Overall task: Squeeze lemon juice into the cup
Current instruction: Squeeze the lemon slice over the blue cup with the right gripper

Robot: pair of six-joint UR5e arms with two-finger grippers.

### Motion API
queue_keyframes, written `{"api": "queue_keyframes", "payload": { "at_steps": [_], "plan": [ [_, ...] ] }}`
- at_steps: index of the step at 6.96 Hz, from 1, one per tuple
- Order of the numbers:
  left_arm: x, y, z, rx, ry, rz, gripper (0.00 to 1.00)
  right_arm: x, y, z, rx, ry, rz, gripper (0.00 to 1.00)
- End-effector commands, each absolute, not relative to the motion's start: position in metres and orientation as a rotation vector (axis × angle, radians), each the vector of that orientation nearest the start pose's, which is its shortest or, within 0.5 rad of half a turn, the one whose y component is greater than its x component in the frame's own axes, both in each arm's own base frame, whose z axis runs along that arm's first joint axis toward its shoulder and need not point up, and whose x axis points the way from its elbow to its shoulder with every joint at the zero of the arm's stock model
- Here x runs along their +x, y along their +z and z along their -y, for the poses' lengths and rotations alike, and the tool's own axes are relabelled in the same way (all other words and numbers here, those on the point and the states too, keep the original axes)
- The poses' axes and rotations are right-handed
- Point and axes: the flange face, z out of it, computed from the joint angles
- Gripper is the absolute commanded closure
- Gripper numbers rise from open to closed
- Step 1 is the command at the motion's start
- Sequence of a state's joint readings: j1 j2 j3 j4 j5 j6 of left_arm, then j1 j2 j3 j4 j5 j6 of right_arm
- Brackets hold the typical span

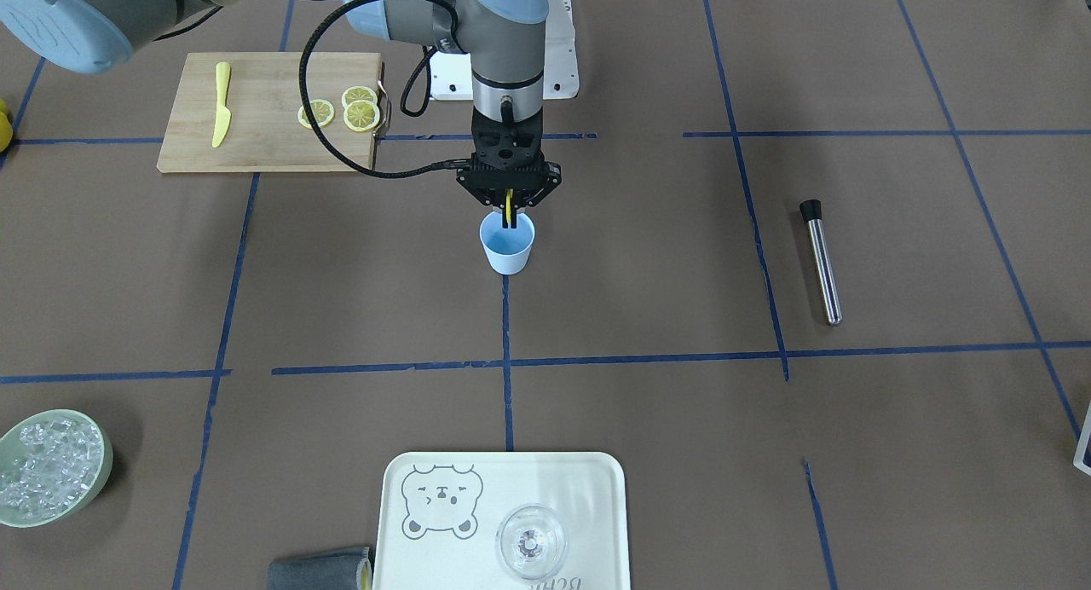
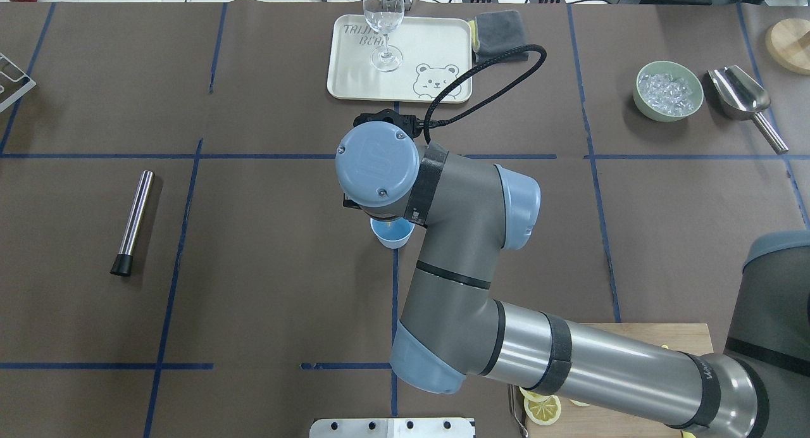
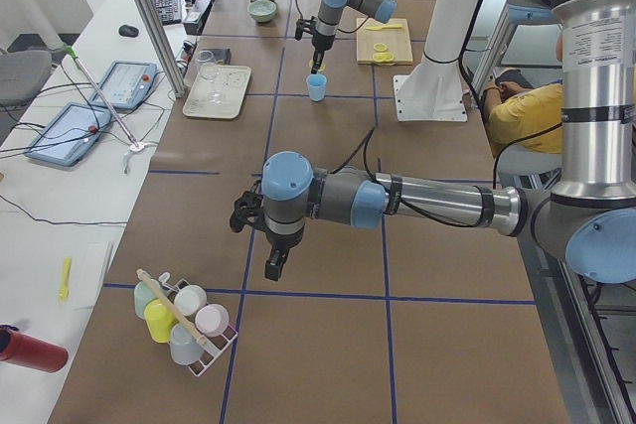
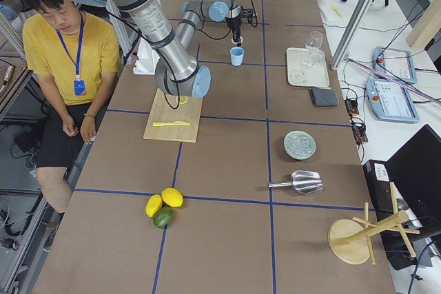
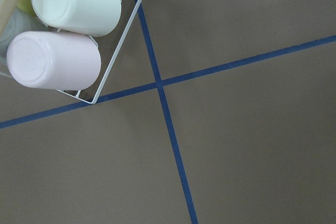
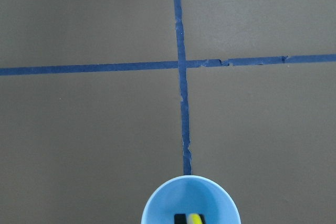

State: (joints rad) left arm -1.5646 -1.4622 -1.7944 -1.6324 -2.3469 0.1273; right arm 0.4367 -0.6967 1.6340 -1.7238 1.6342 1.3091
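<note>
The light-blue cup [image 1: 507, 247] stands near the table's middle; it also shows in the overhead view [image 2: 393, 235] and the right wrist view [image 6: 190, 200]. My right gripper [image 1: 510, 217] points straight down over the cup's mouth, shut on a thin yellow lemon slice [image 1: 510, 205] held edge-on. The slice's tip [image 6: 195, 219] sits just inside the rim. Three more lemon slices [image 1: 361, 115] lie on the wooden cutting board [image 1: 256, 151]. My left gripper [image 3: 276, 265] hangs over bare table far from the cup; I cannot tell if it is open or shut.
A yellow knife [image 1: 222, 104] lies on the board. A steel muddler [image 1: 821, 262] lies to the side. A white tray [image 1: 588, 496] holds a clear glass [image 1: 530, 540]. A green bowl of ice [image 1: 51, 466] and a cup rack [image 3: 184, 320] stand at the edges.
</note>
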Motion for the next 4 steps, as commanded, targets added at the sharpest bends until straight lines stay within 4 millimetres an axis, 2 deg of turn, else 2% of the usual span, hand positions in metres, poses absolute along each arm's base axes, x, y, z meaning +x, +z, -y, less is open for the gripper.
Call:
{"api": "queue_keyframes", "payload": {
  "at_steps": [1, 4],
  "plan": [
    [-0.0607, 0.5940, 0.4544, 0.211, 0.194, -0.764, 0.00, -0.5808, 0.1219, 0.4083, 0.187, 0.124, 0.763, 0.00],
    [-0.0607, 0.5941, 0.4543, 0.210, 0.193, -0.764, 0.00, -0.5771, 0.1205, 0.4069, 0.187, 0.111, 0.772, 0.00]
  ]
}}
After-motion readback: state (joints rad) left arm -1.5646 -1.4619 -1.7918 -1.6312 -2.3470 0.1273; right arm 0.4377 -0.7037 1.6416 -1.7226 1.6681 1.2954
